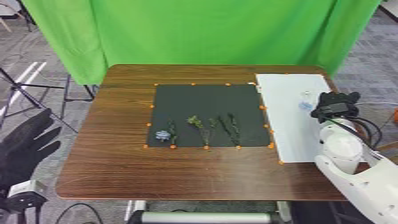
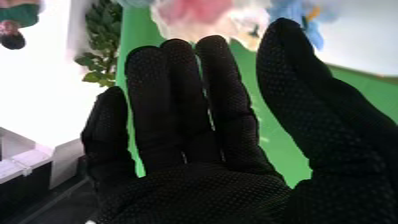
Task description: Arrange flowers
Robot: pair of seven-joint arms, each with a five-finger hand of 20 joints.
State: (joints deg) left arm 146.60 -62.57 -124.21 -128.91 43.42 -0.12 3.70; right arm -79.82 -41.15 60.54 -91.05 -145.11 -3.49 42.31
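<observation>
At mid-right, the blue flower (image 1: 306, 106) could be crushed if the open, empty right hand (image 1: 336, 106) is dragged leftward.

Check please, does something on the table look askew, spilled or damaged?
Nothing stands out. A blue flower and green sprigs lie on the black mat, beside the white sheet. I see no spill; small damage I cannot judge.

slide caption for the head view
Blue flower, green stems on dark mat; right hand at edge of white sheet.
</observation>
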